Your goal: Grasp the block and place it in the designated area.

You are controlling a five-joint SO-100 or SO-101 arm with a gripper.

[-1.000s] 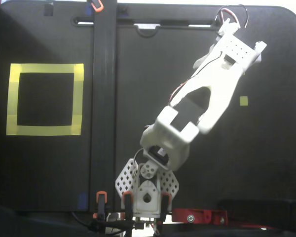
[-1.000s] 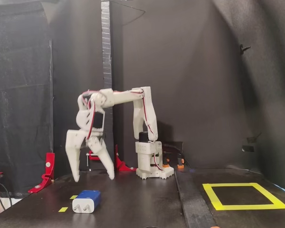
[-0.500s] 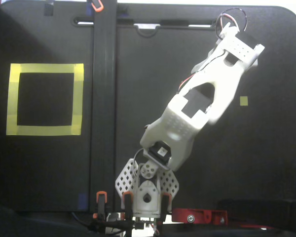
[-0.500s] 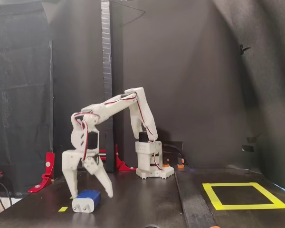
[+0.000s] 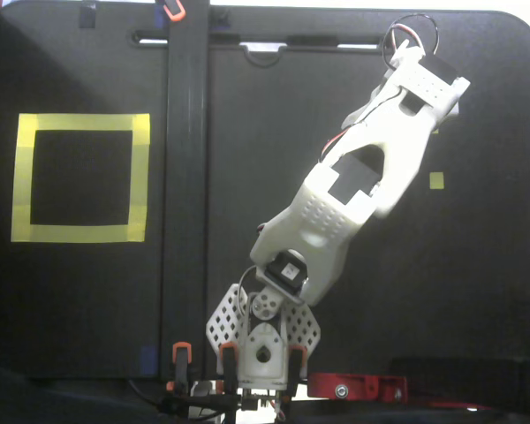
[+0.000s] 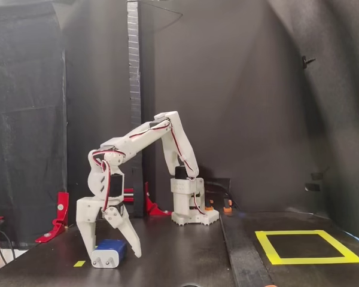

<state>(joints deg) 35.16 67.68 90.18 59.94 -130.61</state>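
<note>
The block [image 6: 109, 250], a small dark blue adapter with a white end face, lies on the black table at the front left of a fixed view. My white gripper [image 6: 113, 253] stands over it, open. One finger [image 6: 86, 230] comes down on the block's left and the other finger [image 6: 130, 237] on its right, tips close to the table. From above, my arm [image 5: 362, 185] reaches to the upper right and hides the block. The designated area [image 5: 79, 122], a square yellow tape frame [image 6: 299, 260], lies far off on the other side of the table with nothing in it.
A tall black post [image 6: 133, 89] stands behind the arm and a flat dark bar lies across the table. Small yellow tape squares [image 5: 436, 180] [image 6: 79, 263] lie near the block. Red brackets [image 6: 60, 215] [image 5: 358, 386] sit by the table edge. The arm's base [image 6: 188, 209] stands at the table's edge.
The arm has stretched out and come down. The open gripper went from hanging above the table to straddling the block. The block has not moved.
</note>
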